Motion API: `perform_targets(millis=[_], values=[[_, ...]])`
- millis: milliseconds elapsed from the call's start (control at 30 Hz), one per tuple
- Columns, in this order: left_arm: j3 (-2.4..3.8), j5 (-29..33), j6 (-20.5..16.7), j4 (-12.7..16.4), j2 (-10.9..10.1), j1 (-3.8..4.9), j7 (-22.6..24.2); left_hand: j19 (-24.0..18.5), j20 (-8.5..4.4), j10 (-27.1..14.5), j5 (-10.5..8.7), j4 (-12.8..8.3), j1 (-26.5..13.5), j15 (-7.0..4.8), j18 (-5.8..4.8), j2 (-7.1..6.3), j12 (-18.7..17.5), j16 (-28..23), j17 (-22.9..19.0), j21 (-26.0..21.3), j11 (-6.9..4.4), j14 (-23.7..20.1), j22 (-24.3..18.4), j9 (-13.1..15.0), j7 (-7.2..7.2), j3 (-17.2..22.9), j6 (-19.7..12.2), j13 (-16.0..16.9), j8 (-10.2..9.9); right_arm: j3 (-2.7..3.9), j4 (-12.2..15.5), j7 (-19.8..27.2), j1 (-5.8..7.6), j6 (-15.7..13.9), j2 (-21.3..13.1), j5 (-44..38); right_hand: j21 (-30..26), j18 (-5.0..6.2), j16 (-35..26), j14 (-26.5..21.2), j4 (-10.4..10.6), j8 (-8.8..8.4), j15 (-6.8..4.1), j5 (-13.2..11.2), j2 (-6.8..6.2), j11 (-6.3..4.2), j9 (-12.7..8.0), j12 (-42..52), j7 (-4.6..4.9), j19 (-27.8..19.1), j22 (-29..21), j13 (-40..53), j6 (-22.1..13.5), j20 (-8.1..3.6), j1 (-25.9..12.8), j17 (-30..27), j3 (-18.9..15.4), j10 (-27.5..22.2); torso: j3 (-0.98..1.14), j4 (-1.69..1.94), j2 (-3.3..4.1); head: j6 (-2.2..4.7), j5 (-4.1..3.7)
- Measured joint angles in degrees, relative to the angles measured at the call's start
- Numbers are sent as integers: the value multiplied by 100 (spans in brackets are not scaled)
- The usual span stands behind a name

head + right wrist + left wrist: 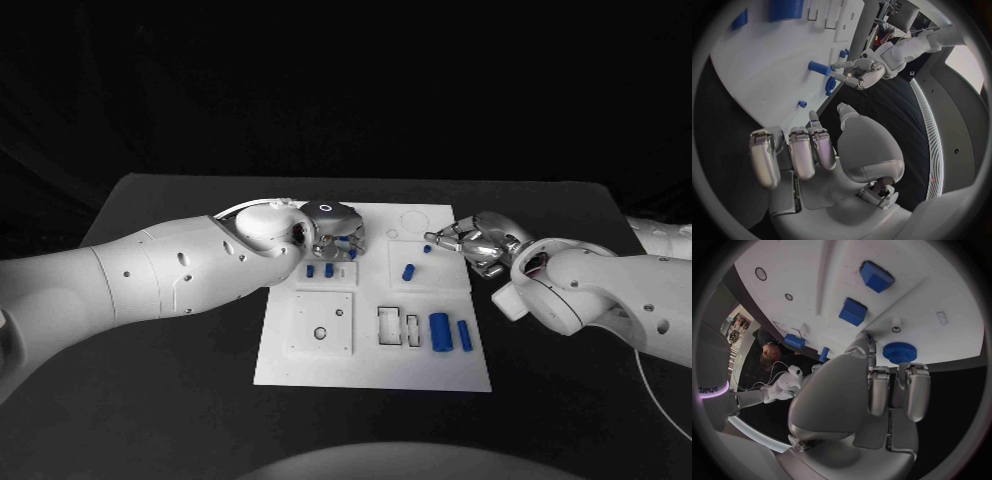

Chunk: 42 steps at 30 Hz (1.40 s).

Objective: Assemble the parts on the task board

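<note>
Blue round toothed gear part (899, 352) lies just beyond the left hand (332, 228), whose curled fingers (916, 390) hold a small blue part, so they should spread before closing squarely round the gear's rim on the flat white task board (372, 370).

Task board (433, 372) white on black desk (173, 400). Parts (440, 331) on board blue. Left hand (335, 228) and right hand (476, 240) silver; arms (173, 265) white.

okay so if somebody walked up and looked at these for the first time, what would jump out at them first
Probably the white task board bright against the black table, with the two silver hands meeting over its far end: the left hand above a pair of small blue blocks, the right hand at the far right corner. Next, the two blue cylinders lying side by side at the board's near right.
</note>
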Motion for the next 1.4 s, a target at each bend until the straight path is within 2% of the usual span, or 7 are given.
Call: perform_targets(millis=[100, 400, 1167, 1400], values=[[0, -11, -1, 0, -1, 0, 0, 0, 0, -45, 0, 23, 27, 0, 0, -31, 0, 0, 0, 0, 43, 0, 0, -28, 1, 23, -1, -7, 0, 0, 0, -4, 0, 4, 1, 1, 0, 0, 0, 0, 0, 0, 0, 0, 0, 0, 0, 0, 0, 0, 0, 0, 0, 0, 0, 0, 0, 0, 0, 0, 0, 0, 3], [1, -27, 2, -4, -4, 0, 0, 0, 0, -126, 0, 6, -19, 0, 0, -76, 0, 0, -1, 0, 40, 0, 0, -64, 20, 72, -84, -2, 0, 0, -3, -14, 0, 11, 5, 4, 0, 0, 0, 0, 9, 0, 0, 0, 0, 0, 0, 0, 0, 0, -1, 5, 0, 0, 0, 0, -9, 0, 1, 0, -1, -9, 5], [5, -98, 3, -26, -9, 3, -6, 0, 0, -120, 0, 5, -19, 21, 0, -76, 0, 0, -2, 0, 22, 21, 0, -81, 18, 201, -81, -4, 1, 0, -8, -32, 0, 35, 8, 6, 0, 0, 0, 0, 16, 0, 0, 0, 0, 0, 0, 0, 0, 0, -2, 3, 0, 0, 0, -1, -16, 0, 1, -2, -1, -13, 10], [5, -104, 2, -31, 10, 4, 13, 0, 0, 94, 0, 2, -51, 21, 0, -45, 23, 0, -2, 0, -8, 21, 0, -79, -7, 301, 136, 1, 84, 0, -4, -38, 0, 45, 6, 7, 0, 0, 0, 0, 16, 0, 0, 0, 0, 0, 0, 0, 0, 0, -3, 3, 0, 0, 0, -1, -16, 0, 1, -2, 2, -22, 12]])
